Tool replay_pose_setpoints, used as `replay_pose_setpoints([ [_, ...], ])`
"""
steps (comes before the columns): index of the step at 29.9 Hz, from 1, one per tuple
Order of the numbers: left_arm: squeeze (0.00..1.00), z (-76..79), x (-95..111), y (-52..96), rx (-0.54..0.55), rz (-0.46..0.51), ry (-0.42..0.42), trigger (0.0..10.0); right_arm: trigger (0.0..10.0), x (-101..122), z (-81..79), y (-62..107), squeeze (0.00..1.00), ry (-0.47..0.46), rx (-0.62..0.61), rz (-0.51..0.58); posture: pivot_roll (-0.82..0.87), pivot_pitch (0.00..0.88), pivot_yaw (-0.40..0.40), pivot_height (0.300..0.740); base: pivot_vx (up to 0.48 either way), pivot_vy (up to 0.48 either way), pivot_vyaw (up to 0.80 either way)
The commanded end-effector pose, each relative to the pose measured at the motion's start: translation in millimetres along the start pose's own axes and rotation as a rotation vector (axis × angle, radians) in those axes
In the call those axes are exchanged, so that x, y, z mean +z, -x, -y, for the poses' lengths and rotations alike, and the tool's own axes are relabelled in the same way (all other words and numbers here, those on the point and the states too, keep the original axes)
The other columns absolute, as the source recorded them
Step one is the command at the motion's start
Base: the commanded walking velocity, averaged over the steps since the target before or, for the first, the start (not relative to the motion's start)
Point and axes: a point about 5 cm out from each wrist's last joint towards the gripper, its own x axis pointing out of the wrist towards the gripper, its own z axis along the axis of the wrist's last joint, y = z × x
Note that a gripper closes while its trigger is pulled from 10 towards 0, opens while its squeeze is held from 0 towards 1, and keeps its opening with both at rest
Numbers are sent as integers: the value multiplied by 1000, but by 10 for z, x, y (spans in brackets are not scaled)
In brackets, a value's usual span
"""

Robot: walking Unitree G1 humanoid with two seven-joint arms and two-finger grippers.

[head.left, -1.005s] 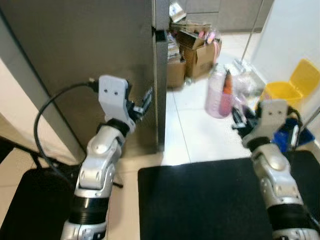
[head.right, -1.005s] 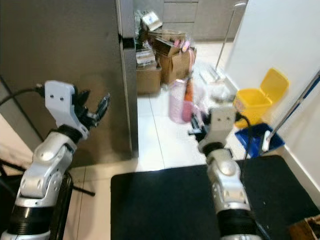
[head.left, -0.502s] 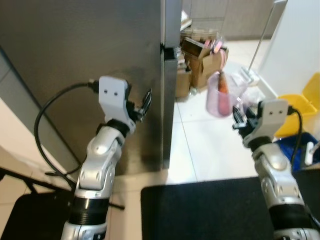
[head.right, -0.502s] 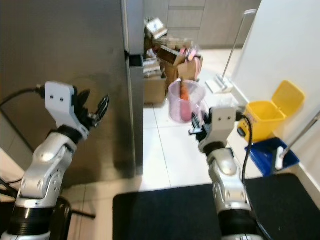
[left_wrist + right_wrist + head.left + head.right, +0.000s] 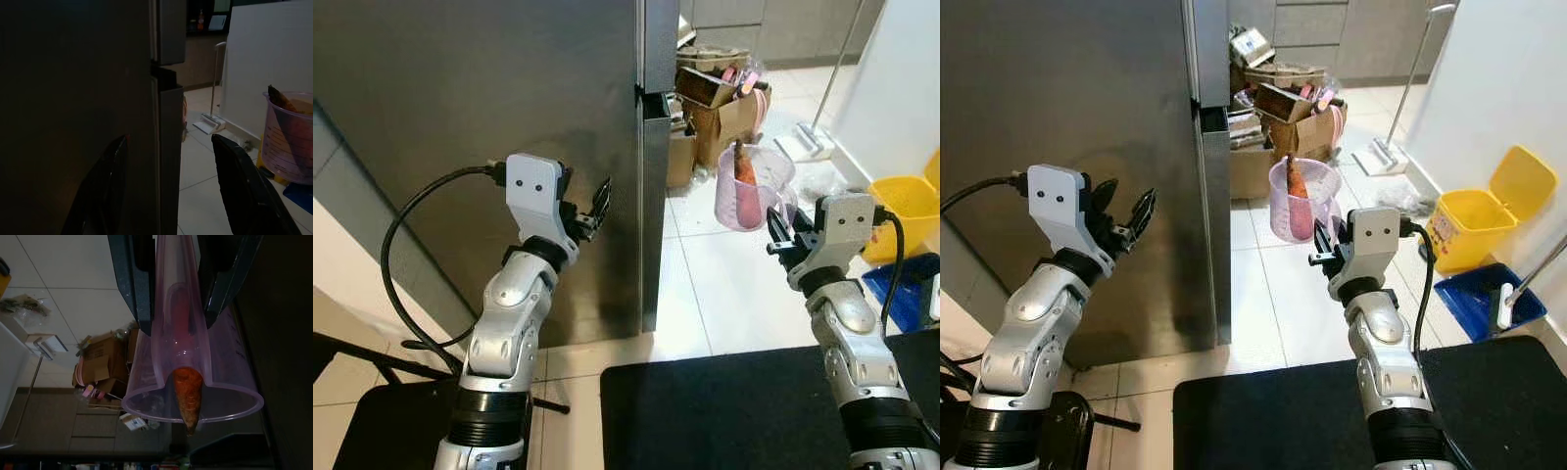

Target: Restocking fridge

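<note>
While the fridge [image 5: 509, 98] stands closed, a cup [image 5: 1301, 201] with a carrot [image 5: 1294, 180] is held.
Right gripper [image 5: 1324, 240] jaws are clamped on it; left gripper [image 5: 1126, 220] jaws are spread; boxes [image 5: 1278, 108] are seen closer than before.

The camera is advancing toward the tall grey steel fridge [image 5: 509, 108]; the black floor mat [image 5: 715, 411] is receding, and the blur is clearing.

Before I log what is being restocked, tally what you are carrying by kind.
Clear pink plastic measuring jug, gripped by the right gripper: 1
Orange carrot standing inside it: 1
Left gripper, open, holding nothing: 0
Total: 2
</note>
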Motion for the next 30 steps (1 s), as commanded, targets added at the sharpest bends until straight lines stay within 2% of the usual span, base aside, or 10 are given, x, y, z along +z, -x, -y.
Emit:
replay_pose_setpoints([
  [1,0,19,-8,14,-9,-5,-9,10000,10000,7,13,18,0,7,-4,8,-30,129,-3,740,0,0,0],
  [11,0,5,-57,10,3,-27,-40,10000,10000,-38,-98,40,0,-9,23,-1,-30,124,-1,740,248,-284,0],
  [23,0,-11,-75,6,15,-41,-36,10000,10000,-34,-74,40,0,-8,15,-1,-32,126,3,740,359,-312,0],
  [30,0,-52,-92,-3,56,-59,-43,10000,10000,-34,-74,46,0,-7,14,-1,-31,128,2,740,79,0,0],
])
